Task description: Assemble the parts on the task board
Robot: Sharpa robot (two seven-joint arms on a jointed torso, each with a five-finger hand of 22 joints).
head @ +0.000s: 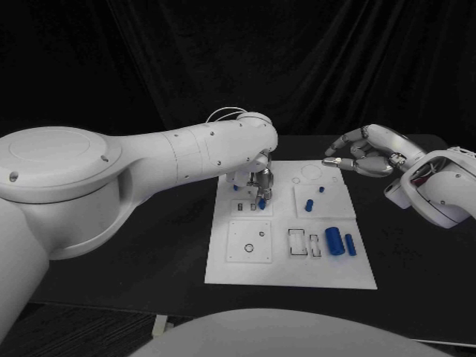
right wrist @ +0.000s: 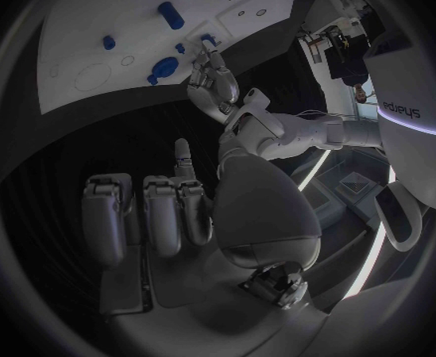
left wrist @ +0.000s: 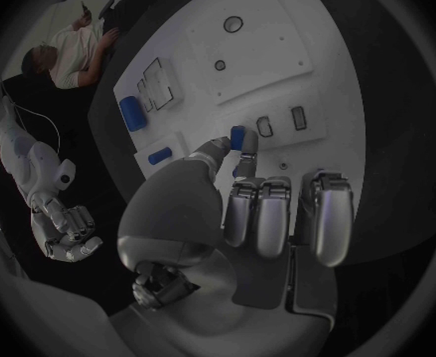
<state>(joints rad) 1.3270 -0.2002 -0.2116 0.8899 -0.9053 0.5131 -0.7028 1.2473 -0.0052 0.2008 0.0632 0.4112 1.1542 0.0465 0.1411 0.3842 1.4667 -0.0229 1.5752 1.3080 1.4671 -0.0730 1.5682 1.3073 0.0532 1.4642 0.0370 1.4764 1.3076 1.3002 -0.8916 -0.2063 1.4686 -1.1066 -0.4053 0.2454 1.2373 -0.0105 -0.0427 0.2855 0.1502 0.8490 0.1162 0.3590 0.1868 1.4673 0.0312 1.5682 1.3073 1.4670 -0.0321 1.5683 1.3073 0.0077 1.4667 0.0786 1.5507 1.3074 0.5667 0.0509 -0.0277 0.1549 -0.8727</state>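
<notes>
A small blue part (head: 262, 201) is being pinched and lowered by the left robot hand (head: 260, 181) at the board's (head: 289, 275) upper-left slots, while loose parts (head: 341, 242) are still lying at its right side and the right robot hand (head: 364, 155) is being held curled, empty, off the board, so the task is judged early.

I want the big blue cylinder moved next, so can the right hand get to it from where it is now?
Probably yes. The right hand hovers curled and empty past the task board's far right corner, and nothing stands between it and the big blue cylinder. The left hand is busy further left.
</notes>
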